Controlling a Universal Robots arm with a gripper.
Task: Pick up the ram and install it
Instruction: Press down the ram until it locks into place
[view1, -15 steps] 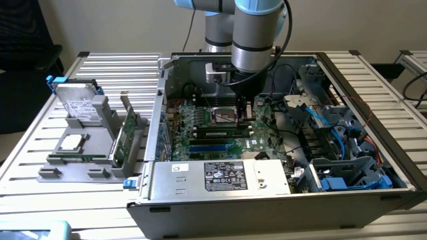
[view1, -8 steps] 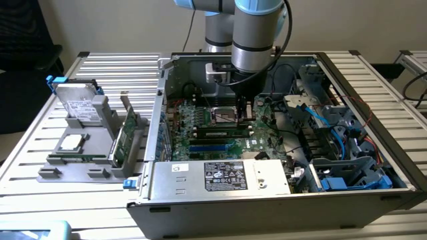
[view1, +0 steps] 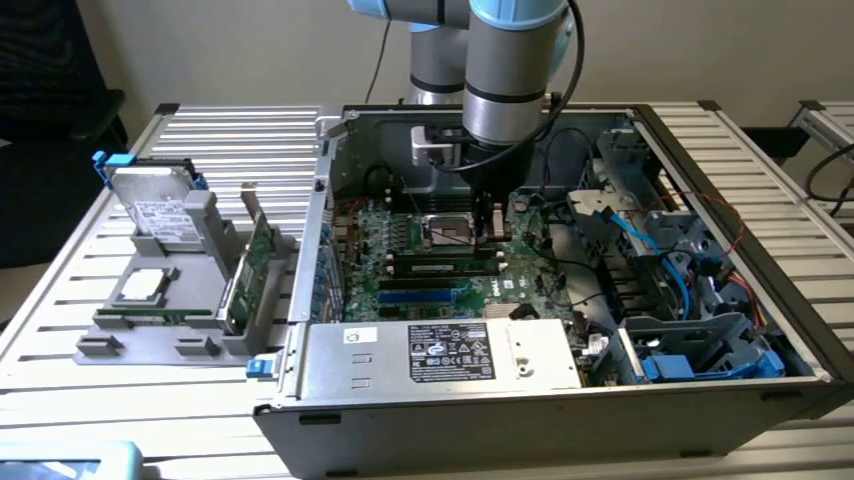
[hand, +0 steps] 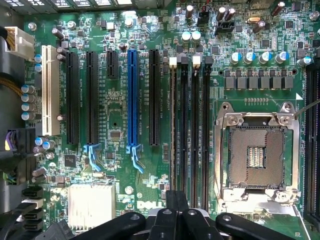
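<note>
Outwardly, in the exterior view, the arm reaches down into the open computer case (view1: 534, 425) that sits on the slatted desk (view1: 200, 140). The gripper (view1: 491, 236) hangs over the motherboard (view1: 400, 240), just beside the CPU socket (view1: 447, 232) at its three o'clock. The ram (view1: 441, 268) appears as a dark stick with a pale label lying along a slot, at about seven o'clock from the jaws and near them. A power supply box (view1: 441, 355) lies at six o'clock of the board. Well apart, at nine o'clock from the case, a grey fixture (view1: 147, 340) carries a hard drive (view1: 160, 210) and a green expansion card (view1: 250, 265) standing on edge.

Next, in the wrist view, the gripper (hand: 177, 197) has its jaws brought fully together. The ram (hand: 173, 125) appears edge-on as a thin pale strip in the memory slot nearest the black expansion slots, between the blue slot (hand: 132, 95) and the CPU socket (hand: 255, 157). Its near end meets the jaws' tips; they do not pinch it.
</note>
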